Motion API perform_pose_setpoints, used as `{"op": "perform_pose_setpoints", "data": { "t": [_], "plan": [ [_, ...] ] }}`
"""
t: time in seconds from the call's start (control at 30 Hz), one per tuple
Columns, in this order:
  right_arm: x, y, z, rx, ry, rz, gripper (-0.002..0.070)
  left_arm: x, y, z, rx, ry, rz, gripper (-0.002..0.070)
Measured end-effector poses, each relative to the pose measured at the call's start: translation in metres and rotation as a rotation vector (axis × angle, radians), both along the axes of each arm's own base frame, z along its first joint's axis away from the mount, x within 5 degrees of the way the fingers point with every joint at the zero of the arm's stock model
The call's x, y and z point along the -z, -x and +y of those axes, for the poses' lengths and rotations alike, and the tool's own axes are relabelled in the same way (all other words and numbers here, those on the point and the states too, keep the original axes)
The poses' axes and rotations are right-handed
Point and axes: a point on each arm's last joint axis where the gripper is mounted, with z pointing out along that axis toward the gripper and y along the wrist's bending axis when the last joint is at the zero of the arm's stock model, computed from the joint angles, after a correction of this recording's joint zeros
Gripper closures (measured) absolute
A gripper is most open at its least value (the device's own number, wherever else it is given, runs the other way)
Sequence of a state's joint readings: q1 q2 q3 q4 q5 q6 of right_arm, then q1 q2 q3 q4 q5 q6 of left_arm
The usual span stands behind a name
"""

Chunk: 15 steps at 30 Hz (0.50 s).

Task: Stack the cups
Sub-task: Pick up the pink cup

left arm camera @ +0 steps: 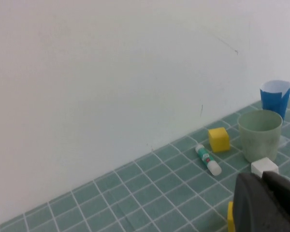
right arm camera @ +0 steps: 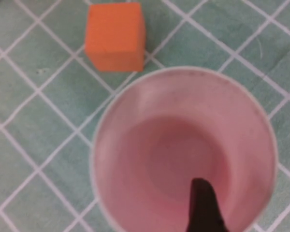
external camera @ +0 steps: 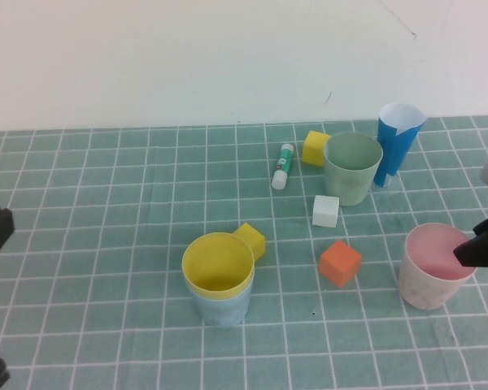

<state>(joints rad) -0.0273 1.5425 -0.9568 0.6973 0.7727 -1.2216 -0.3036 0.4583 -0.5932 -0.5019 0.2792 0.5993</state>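
The yellow cup (external camera: 218, 264) sits nested inside the light blue cup (external camera: 220, 307) at the front middle. The pale green cup (external camera: 351, 171) stands upright at the back right, also in the left wrist view (left arm camera: 259, 135). The pink cup (external camera: 429, 272) stands upright at the right. My right gripper (external camera: 480, 248) is at its right rim, open. One dark finger (right arm camera: 203, 208) hangs above the pink cup (right arm camera: 183, 150), clear of the wall; the other finger is out of frame. My left gripper (left arm camera: 261, 186) is shut and holds nothing, high above the table at the left.
A tall blue cone cup (external camera: 397, 142) stands right of the green cup. A glue stick (external camera: 283, 166) and yellow block (external camera: 315, 149) lie at the back. A white block (external camera: 326, 211), orange block (external camera: 340, 262) and second yellow block (external camera: 250, 240) sit between the cups.
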Motion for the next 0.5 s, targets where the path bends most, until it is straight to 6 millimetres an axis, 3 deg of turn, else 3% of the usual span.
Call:
{"op": "perform_pose_setpoints", "data": {
  "t": [0.13,0.27,0.37,0.5],
  "plan": [
    [0.012,-0.007,0.0,0.024,-0.011,0.025,0.0312,-0.003,0.005,0.002,-0.008,0.008,-0.038,0.0673],
    [0.016,-0.011,0.003,0.027,-0.055,0.026,0.0455,-0.002,0.006,0.003,-0.012,-0.007,-0.044,0.0673],
    [0.009,-0.017,0.008,0.018,-0.121,-0.003,0.0601,-0.002,0.006,0.004,-0.019,-0.034,-0.055,0.0673],
    [-0.009,-0.025,0.012,-0.019,-0.173,-0.053,0.0663,-0.002,0.005,0.005,-0.026,-0.066,-0.065,0.0673]
  ]
}}
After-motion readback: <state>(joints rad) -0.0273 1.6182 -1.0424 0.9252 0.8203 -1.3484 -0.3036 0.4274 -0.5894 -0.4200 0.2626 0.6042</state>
